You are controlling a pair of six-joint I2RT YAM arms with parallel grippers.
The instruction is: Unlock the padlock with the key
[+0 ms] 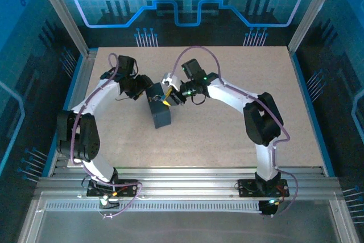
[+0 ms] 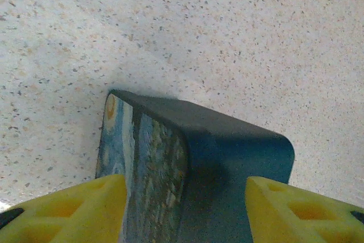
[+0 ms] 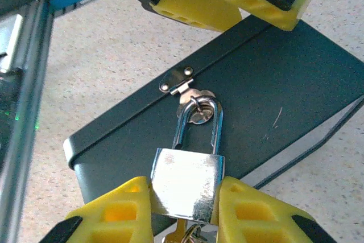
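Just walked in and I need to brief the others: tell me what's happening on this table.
The left gripper is part open at the dark box on the table, not yet clamping it. The right gripper pinches the padlock body from both sides. It hangs from the box's hasp, shackle closed. What looks like the key shows just beneath; unlocking is not yet done.

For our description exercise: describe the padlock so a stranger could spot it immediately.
On the speckled table sits a dark box with a small metal hasp. Hooked through that hasp is the padlock: a shiny silver block with a U-shaped shackle, unlike the matte box.
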